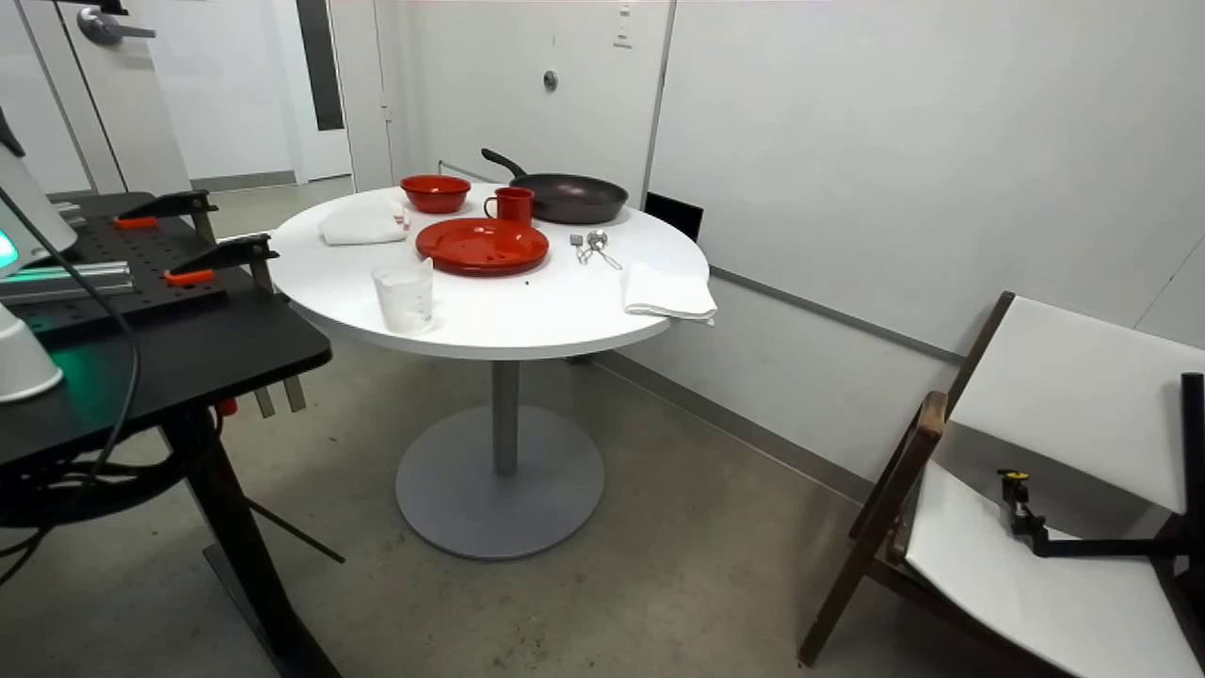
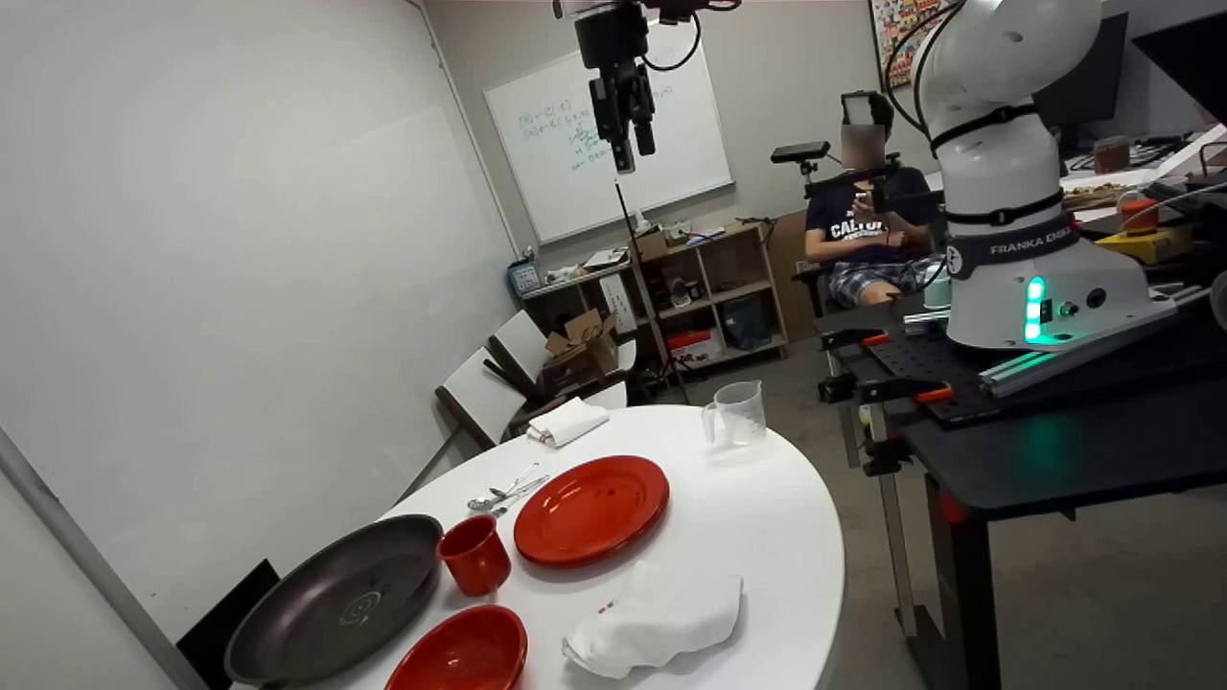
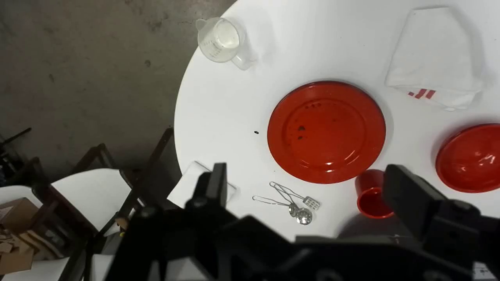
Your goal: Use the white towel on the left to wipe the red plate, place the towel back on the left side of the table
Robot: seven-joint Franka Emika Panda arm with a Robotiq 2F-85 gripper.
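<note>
My tool (image 3: 306,169) is found released, its fingers (image 3: 218,181) spread wide apart; it hangs well above the table (image 1: 527,311). The red plate (image 3: 336,144) rests flat near the table's middle. I note dark specks (image 3: 301,128) on its surface, and one further dark fleck (image 3: 256,132) on the table beside it. The white towel (image 1: 362,224), folded, lies at the left of the table in an exterior view, near the red bowl (image 1: 436,196) and apart from the plate; red stripes (image 3: 420,93) show on it in the wrist view. A red mug (image 1: 513,205) stands just beside the plate; whether they touch I cannot tell. The black pan (image 2: 335,604) sits next to the mug. I find small metal utensils (image 3: 293,210) bunched near the plate. A clear measuring jug (image 2: 740,415) stands upright near the table's rim. A second white towel (image 1: 670,294), also folded, overhangs the table's edge and is partly hidden by a finger of my tool in the wrist view.
</note>
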